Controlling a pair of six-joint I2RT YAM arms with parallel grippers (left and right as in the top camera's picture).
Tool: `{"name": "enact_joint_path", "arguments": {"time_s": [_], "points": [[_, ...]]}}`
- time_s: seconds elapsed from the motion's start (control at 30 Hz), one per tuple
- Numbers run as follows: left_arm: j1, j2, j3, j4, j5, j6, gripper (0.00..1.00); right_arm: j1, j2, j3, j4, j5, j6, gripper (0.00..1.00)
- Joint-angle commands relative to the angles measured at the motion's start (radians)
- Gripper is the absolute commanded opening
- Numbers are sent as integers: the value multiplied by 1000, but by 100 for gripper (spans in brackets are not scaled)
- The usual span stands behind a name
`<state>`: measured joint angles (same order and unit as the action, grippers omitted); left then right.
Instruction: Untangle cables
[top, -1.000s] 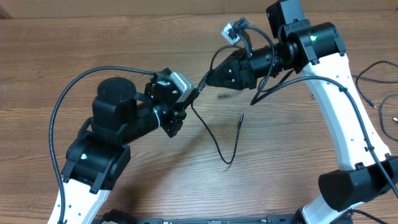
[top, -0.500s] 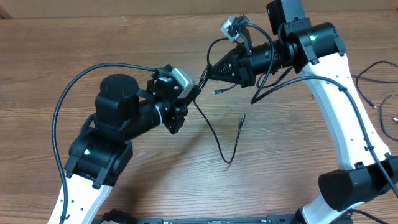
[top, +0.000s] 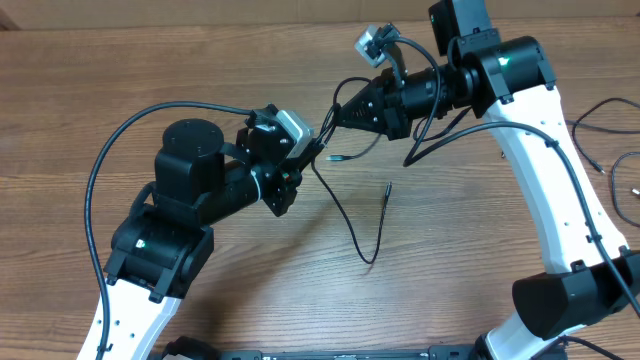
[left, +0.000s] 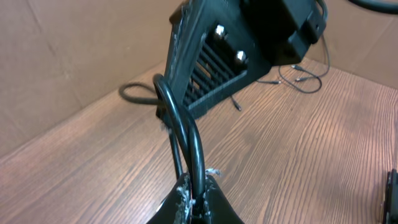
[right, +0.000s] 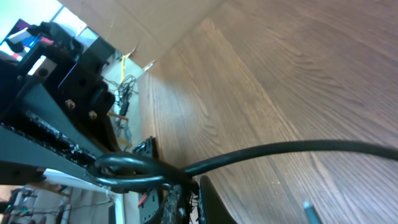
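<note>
A thin black cable is held above the wooden table between both grippers. My left gripper is shut on it; in the left wrist view the jaws pinch a doubled loop of cable that rises to the right gripper. My right gripper is shut on the same cable just beyond; its jaws clamp a loop, and a strand runs off right. One long strand hangs to the table and ends in a plug. A short plug end dangles between the grippers.
More thin black cables lie at the table's right edge and also show in the left wrist view. Thick black robot cords arc over the left arm and under the right arm.
My right gripper has barely moved. The short plug end has swung left between the grippers. The left gripper has barely moved.
</note>
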<state>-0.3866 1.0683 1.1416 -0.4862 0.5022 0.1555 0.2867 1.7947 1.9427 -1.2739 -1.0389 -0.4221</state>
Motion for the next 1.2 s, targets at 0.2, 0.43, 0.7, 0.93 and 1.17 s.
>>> {"name": "enact_joint_path", "arguments": {"time_s": [0.2, 0.43, 0.7, 0.93, 1.17], "points": [[-12, 10, 18, -12, -24, -14, 7, -147, -10, 3, 53, 16, 109, 4], [-12, 12, 18, -11, -39, -14, 7, -168, -10, 3, 17, 17, 108, 6], [-12, 12, 18, -10, -37, -14, 7, -163, -10, 3, -94, 17, 55, 61], [-13, 13, 18, 5, -38, -14, 7, -154, -10, 3, -229, 17, 13, 52], [-13, 24, 18, 19, -7, -23, 7, -117, -10, 3, -248, 20, -60, 50]]}}
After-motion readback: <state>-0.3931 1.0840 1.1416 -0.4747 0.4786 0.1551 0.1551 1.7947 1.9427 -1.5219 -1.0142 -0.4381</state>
